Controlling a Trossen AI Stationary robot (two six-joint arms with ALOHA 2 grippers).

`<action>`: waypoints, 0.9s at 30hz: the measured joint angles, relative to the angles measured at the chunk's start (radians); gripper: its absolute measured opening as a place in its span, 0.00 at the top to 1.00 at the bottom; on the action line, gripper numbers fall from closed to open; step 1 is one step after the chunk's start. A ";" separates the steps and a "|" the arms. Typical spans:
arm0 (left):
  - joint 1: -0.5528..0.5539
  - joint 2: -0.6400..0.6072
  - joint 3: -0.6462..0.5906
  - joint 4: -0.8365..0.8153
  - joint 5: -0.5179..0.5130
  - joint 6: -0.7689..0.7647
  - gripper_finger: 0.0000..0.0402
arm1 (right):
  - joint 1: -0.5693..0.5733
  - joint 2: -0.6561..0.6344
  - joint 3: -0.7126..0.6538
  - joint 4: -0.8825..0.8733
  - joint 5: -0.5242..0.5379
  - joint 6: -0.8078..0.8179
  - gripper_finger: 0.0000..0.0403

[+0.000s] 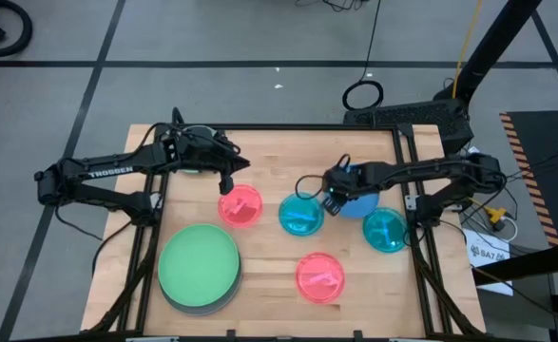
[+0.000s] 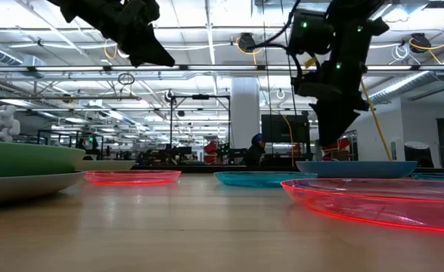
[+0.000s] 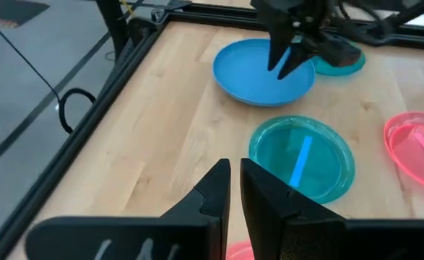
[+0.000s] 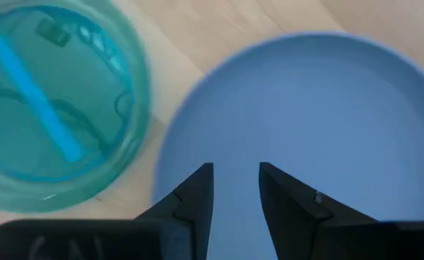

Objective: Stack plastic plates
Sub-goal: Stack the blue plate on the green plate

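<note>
My right gripper (image 1: pixel 334 197) hangs over the near edge of the blue plate (image 1: pixel 359 202), its fingers (image 4: pixel 197 189) slightly parted with nothing between them; from its wrist I see the blue plate below and a teal plate (image 4: pixel 49 101) just beside it. My left gripper (image 1: pixel 229 179) hovers above the bench (image 1: pixel 269 152) by the far edge of a pink plate (image 1: pixel 240 205), fingers (image 3: pixel 215 189) nearly closed and empty. The green plate (image 1: pixel 199 262) sits on the grey plate (image 1: pixel 202 306) at the front left. A second teal plate (image 1: pixel 386 230) lies right of the blue one, touching it. A second pink plate (image 1: pixel 319 276) sits alone toward the front.
</note>
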 joint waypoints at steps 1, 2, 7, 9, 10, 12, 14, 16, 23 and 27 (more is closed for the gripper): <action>0.000 -0.001 0.000 -0.010 0.000 -0.009 0.90 | -0.017 -0.002 0.000 -0.014 -0.013 -0.007 0.74; 0.000 -0.001 0.000 -0.023 -0.001 -0.019 0.90 | -0.032 -0.006 0.000 -0.031 -0.021 -0.013 0.74; 0.000 -0.001 0.000 -0.073 -0.078 -0.072 0.90 | -0.125 -0.023 0.002 -0.137 -0.067 -0.059 0.74; 0.000 -0.001 0.000 -0.084 -0.104 -0.071 0.90 | -0.156 -0.036 0.002 -0.183 -0.067 -0.082 0.74; 0.000 -0.001 0.000 -0.084 -0.108 -0.070 0.90 | -0.172 -0.042 0.001 -0.210 -0.067 -0.099 0.74; 0.000 -0.001 0.000 -0.083 -0.112 -0.068 0.90 | -0.201 -0.048 0.002 -0.246 -0.065 -0.124 0.74; 0.000 -0.001 0.000 -0.082 -0.122 -0.067 0.90 | -0.232 -0.055 0.001 -0.283 -0.040 -0.143 0.74; 0.000 -0.001 0.000 -0.079 -0.126 -0.061 0.90 | -0.259 -0.058 0.001 -0.288 -0.006 -0.164 0.74; 0.000 -0.001 0.000 -0.064 -0.128 -0.044 0.90 | -0.339 -0.056 0.000 -0.262 0.021 -0.249 0.74; 0.000 -0.001 0.000 -0.063 -0.128 -0.026 0.90 | -0.386 -0.056 0.000 -0.257 0.080 -0.212 0.68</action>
